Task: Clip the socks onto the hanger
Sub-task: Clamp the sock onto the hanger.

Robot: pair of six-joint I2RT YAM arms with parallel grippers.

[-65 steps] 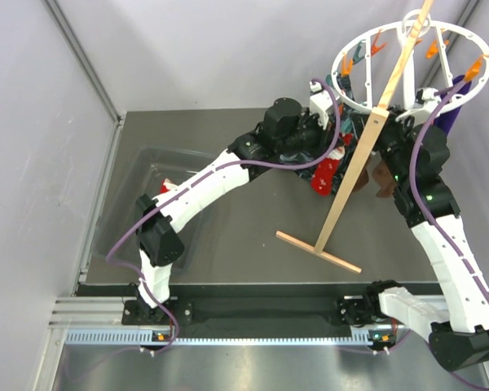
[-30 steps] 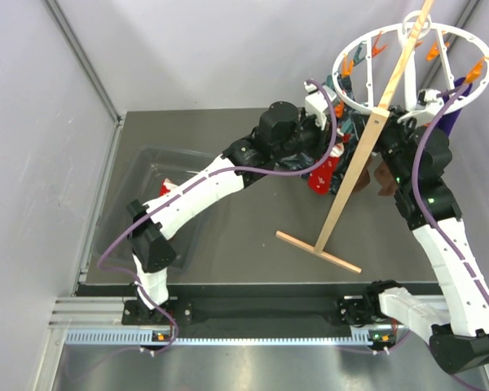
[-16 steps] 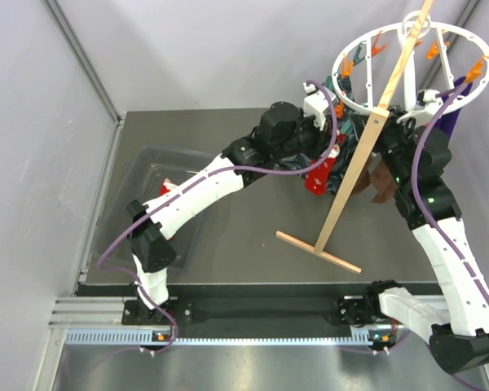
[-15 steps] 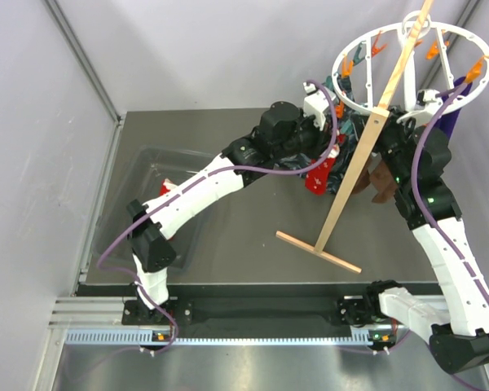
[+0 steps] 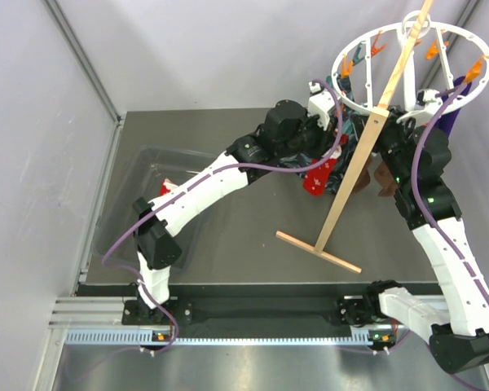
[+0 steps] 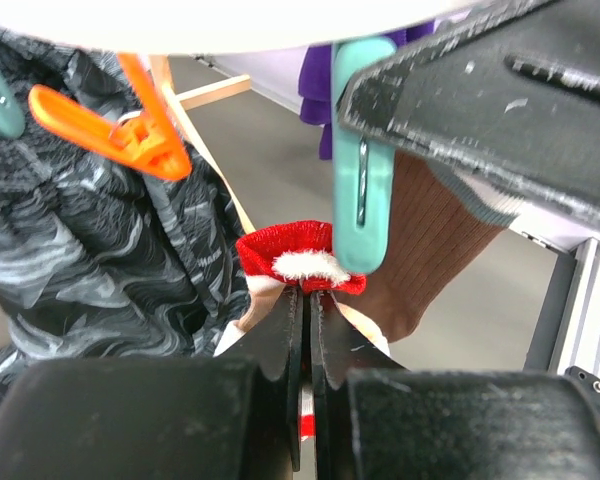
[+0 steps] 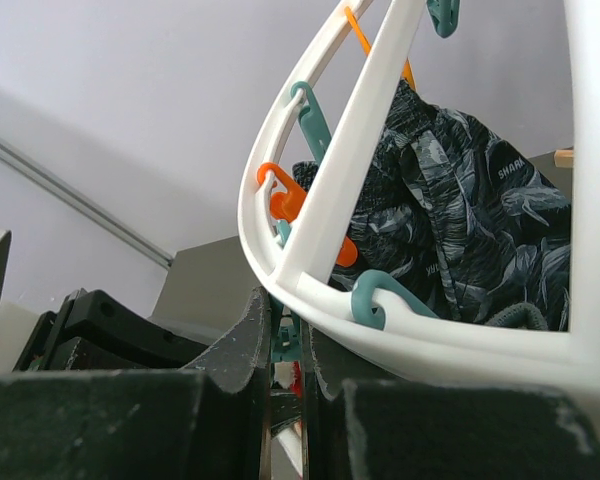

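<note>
The surface (image 5: 253, 236) is a dark grey mat, walled by plain pale grey panels (image 5: 187, 49) at the back and on both sides. A metal rail (image 5: 253, 335) runs along its near edge, where the two arm bases sit. On the left of the surface stands a clear plastic bin (image 5: 122, 204) with a second red sock (image 5: 168, 186) lying in it. Toward the middle, the T-shaped foot of the wooden stand (image 5: 342, 195) rests flat, and its pole slants up and away to the far right corner.

The hanger (image 7: 460, 348), a round white ring with spokes, sits high on that pole in the far right corner, with orange and teal clips spaced along its rim. A dark patterned cloth (image 6: 70, 250), a brown sock (image 6: 420, 250) and a purple sock (image 6: 325, 80) hang below it.

The left hand (image 6: 306, 300) has its fingers pressed together on the white-trimmed cuff of the red sock (image 6: 280, 245). It holds that cuff right under the tip of a teal clip (image 6: 362, 190), beside the brown sock. An orange clip (image 6: 120, 120) hangs to the left against the cloth.

The right hand (image 7: 288, 335) is up against the underside of the ring, its fingers nearly together with the top of the teal clip pinched between them.
</note>
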